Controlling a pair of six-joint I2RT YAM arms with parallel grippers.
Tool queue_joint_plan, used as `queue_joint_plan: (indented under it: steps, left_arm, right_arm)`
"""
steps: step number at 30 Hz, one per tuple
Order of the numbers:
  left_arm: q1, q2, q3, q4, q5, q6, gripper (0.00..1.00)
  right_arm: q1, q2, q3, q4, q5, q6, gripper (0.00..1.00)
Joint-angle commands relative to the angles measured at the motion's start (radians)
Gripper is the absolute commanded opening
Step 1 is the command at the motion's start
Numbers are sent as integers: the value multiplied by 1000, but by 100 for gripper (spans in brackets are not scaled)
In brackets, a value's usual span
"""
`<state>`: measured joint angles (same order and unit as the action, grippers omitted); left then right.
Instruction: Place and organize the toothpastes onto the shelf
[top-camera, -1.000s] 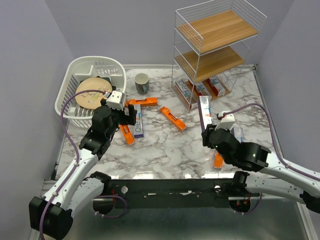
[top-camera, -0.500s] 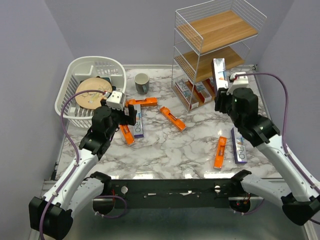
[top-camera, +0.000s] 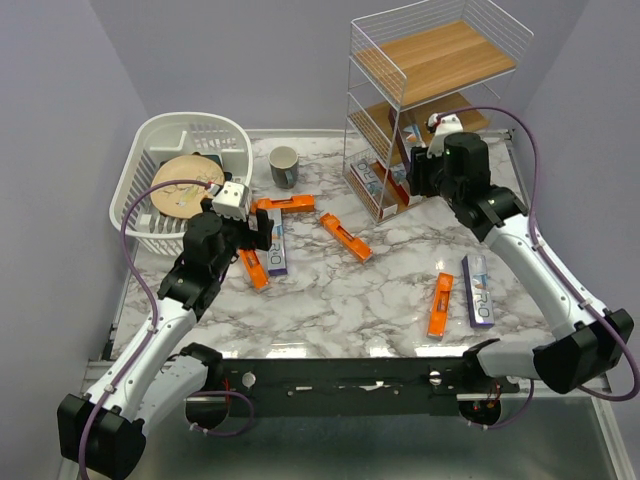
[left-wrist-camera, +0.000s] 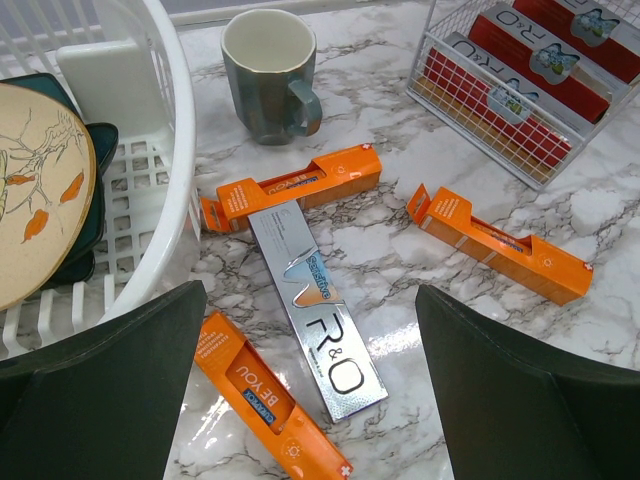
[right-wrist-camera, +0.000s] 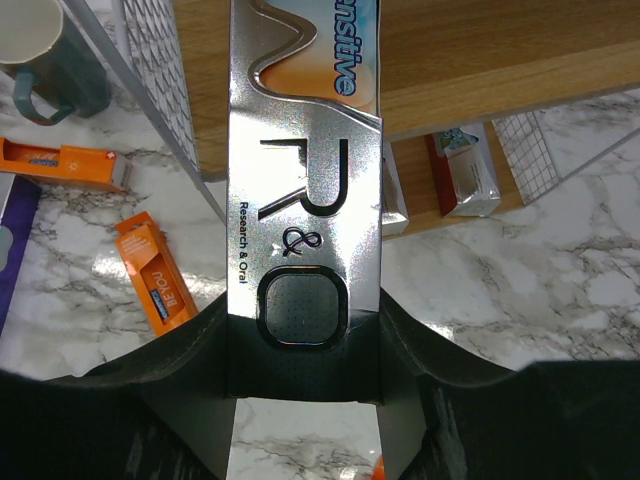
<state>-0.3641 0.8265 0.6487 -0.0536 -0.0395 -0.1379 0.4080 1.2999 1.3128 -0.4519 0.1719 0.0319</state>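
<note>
Silver toothpaste box (right-wrist-camera: 305, 200): light, stiff, judged slippery; clamped at its end by right gripper (right-wrist-camera: 305, 340), shelf (right-wrist-camera: 500, 60) at twelve o'clock.

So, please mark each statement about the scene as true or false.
1. The right gripper holds a silver toothpaste box. True.
2. The left gripper is shut. False: it is open and holds nothing.
3. The mug stands inside the dish basket. False: it stands on the table, beside the basket.
4. Toothpaste boxes lie on the lowest tier of the shelf. True.
</note>
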Motion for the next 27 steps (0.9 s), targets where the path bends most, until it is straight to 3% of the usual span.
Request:
queue_joint_plan:
  steps: [1,8,18,27]
  left_arm:
    - [5,-10,29,6,23,14,99]
    - [8,-10,28,6,27,14,99]
    - [11,-4,31,5,33,12,99]
    - [14,-4,31,4,38,11,99]
  right_arm:
    - [-8,47,80,119,-87,-21,47]
    - [-8,139,126,173,-121,-81,53]
    - [-23,110,54,239,-146,-56,75]
    - [-31,-45,-157,373,-155,-52,74]
